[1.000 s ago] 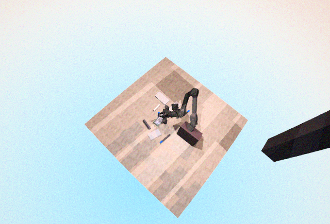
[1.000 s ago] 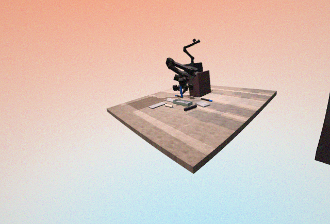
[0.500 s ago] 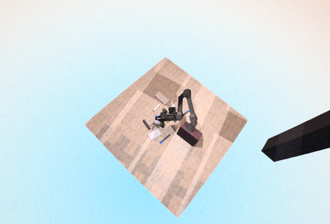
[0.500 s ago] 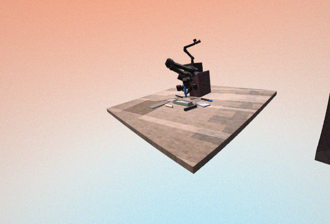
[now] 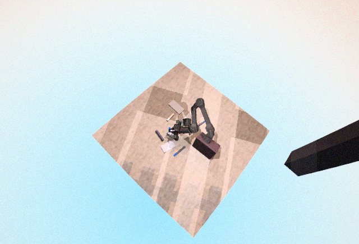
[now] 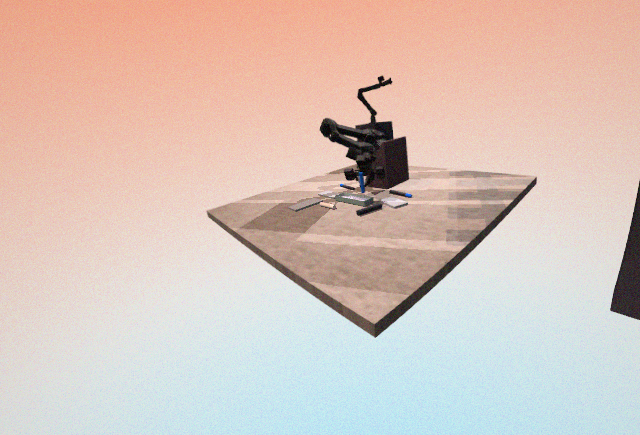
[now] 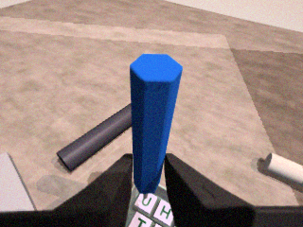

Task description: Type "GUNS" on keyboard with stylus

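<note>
My gripper (image 5: 173, 131) (image 6: 363, 176) (image 7: 148, 160) is shut on the blue stylus (image 6: 361, 182) (image 7: 155, 109), which stands nearly upright between the fingers. The small grey-green keyboard (image 5: 170, 134) (image 6: 354, 199) (image 7: 143, 221) lies below, with light keys and green letters. In the wrist view the stylus's lower end shows just at the U key (image 7: 146, 200), with H to the right and T below. Whether the tip touches the key cannot be told. The fingers hide most of the keyboard in the wrist view, and the arm partly covers it in the top view.
A dark cylinder (image 5: 159, 135) (image 6: 369, 209) (image 7: 97, 137) and a pale cylinder (image 5: 170, 117) (image 6: 327, 205) (image 7: 286, 170) lie near the keyboard. A white pad (image 5: 167, 146) (image 6: 394, 202), a flat block (image 5: 175, 106) (image 6: 305, 204) and a blue-ended pen (image 5: 179, 151) (image 6: 400, 193) lie around it.
</note>
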`<state>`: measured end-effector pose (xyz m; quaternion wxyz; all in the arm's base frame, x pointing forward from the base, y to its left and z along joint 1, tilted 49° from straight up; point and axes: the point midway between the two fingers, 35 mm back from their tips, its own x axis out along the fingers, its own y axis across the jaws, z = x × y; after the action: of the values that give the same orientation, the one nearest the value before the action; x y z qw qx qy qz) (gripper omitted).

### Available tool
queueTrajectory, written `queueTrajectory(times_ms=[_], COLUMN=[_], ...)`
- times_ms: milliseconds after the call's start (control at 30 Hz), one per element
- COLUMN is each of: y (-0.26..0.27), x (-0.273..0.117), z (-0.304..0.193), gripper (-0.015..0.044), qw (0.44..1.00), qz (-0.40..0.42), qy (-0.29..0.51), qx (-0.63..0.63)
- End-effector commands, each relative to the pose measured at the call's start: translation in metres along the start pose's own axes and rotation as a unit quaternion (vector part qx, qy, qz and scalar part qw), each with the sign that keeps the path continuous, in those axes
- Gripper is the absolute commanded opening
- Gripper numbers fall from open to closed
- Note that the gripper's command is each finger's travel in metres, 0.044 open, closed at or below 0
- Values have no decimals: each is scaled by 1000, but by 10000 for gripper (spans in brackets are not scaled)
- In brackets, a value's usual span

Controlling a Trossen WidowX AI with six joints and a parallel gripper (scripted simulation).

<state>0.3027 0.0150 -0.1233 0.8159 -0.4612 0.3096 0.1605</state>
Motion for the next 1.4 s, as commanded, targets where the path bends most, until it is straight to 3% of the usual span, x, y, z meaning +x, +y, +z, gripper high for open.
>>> queueTrajectory(times_ms=[0,300,400,433,1367], y=[-1,-1,-2,-2,-1], x=[3,3,5,5,5], z=[0,0,2,2,-2], gripper=[0,0,79,81,81], qw=[1000,1000,1000,1000,1000], qz=[-3,-3,-2,-2,-2], qy=[-6,-6,-5,-5,-5], qx=[-2,-2,-2,-2,-2])
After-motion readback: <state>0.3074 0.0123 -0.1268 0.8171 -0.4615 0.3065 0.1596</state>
